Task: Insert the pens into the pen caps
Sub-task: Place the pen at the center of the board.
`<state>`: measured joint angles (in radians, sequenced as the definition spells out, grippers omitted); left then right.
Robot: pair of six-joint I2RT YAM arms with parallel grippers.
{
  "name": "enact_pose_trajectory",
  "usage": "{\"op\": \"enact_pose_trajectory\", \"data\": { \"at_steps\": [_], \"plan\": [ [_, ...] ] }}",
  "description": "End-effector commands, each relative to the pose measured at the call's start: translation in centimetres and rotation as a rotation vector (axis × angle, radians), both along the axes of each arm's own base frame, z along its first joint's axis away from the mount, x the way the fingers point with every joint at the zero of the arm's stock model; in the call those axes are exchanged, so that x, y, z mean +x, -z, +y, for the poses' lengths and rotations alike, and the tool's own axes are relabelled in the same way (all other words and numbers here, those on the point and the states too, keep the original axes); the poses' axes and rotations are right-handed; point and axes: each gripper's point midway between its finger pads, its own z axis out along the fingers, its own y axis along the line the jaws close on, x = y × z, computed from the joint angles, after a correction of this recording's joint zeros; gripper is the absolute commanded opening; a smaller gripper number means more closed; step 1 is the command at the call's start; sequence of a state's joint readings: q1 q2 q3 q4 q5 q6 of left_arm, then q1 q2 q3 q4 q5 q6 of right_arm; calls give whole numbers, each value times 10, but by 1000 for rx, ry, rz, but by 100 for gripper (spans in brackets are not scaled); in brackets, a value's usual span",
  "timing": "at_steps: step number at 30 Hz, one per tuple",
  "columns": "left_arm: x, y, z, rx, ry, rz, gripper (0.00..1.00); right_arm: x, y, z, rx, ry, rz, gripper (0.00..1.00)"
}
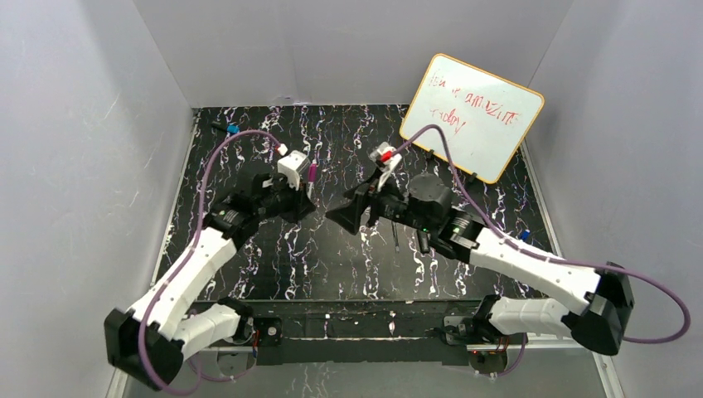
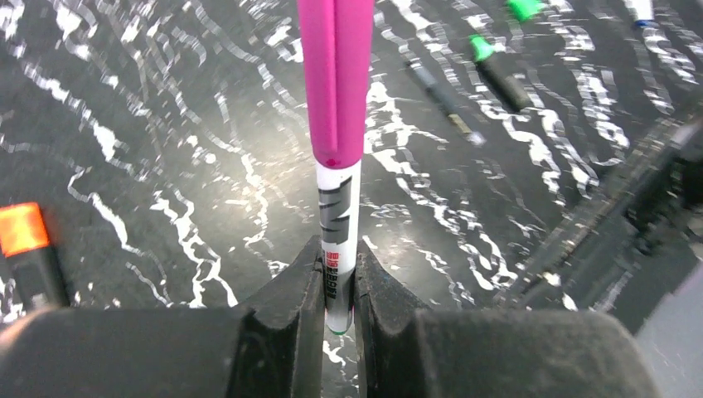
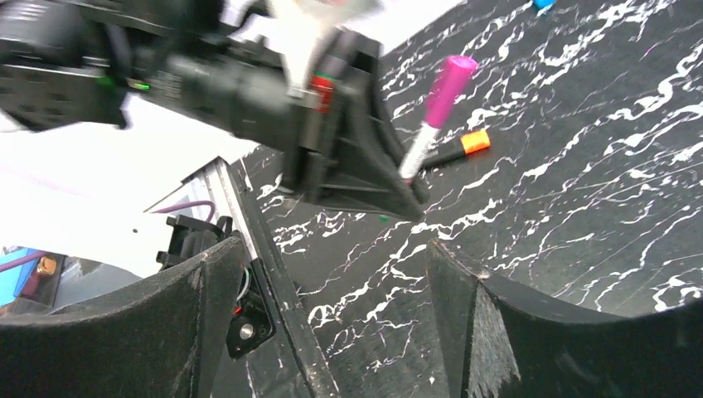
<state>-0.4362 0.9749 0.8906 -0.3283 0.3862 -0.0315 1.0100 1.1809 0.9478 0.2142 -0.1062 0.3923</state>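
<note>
- View from above: the white pen (image 1: 311,184) is held above the black marbled surface (image 1: 332,265), left of the middle. Its long axis runs roughly near to far, with the magenta cap (image 1: 312,171) at the far end. The left fingers (image 1: 303,196) are closed on its lower barrel. The right fingers (image 1: 348,215) are just to the right, apart from the pen, with their tips towards it. A whiteboard (image 1: 472,116) leans at the far right, and a blue cap (image 1: 232,129) lies at the far left.
- Left wrist view: the white pen (image 2: 338,224) leans up towards the camera, its magenta cap (image 2: 336,75) on the near end. The left fingers (image 2: 290,307) are narrowed tight on the printed barrel, one pressing each side. On the surface lie an orange-tipped marker (image 2: 25,240) at the left, and a slim dark pen (image 2: 439,91), a green-tipped marker (image 2: 497,70) and a green cap (image 2: 524,8) at the upper right.
- Right wrist view: the right fingers (image 3: 174,332) are spread wide and hold and touch nothing. Beyond them the white pen (image 3: 414,153) is tilted, with the magenta cap (image 3: 443,91) up and to the right and the barrel end down in the left fingers (image 3: 373,166). The orange-tipped marker (image 3: 460,149) lies flat behind it.
</note>
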Motion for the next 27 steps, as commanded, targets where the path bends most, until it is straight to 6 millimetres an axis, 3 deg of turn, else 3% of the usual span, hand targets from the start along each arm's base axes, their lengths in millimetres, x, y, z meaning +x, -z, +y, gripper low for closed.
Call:
{"op": "enact_pose_trajectory", "data": {
  "at_steps": [1, 7, 10, 15, 21, 27],
  "plan": [
    [38, 48, 25, 112, -227, 124, 0, -5, -18, -25, 31, 2, -63, 88],
    [83, 76, 53, 343, -408, 241, 0, -9, -24, -50, 35, 28, -83, 89],
    [96, 93, 68, 501, -449, 328, 0, -13, -26, -58, 31, 28, -100, 89],
    [117, 97, 79, 581, -500, 347, 0, -20, -29, -70, 40, 28, -122, 89],
    [114, 128, 92, 683, -458, 490, 0, -27, -21, -81, 37, 28, -122, 90],
    [94, 159, 109, 705, -452, 604, 0, -32, -23, -86, 43, 23, -131, 91]
  ]
}}
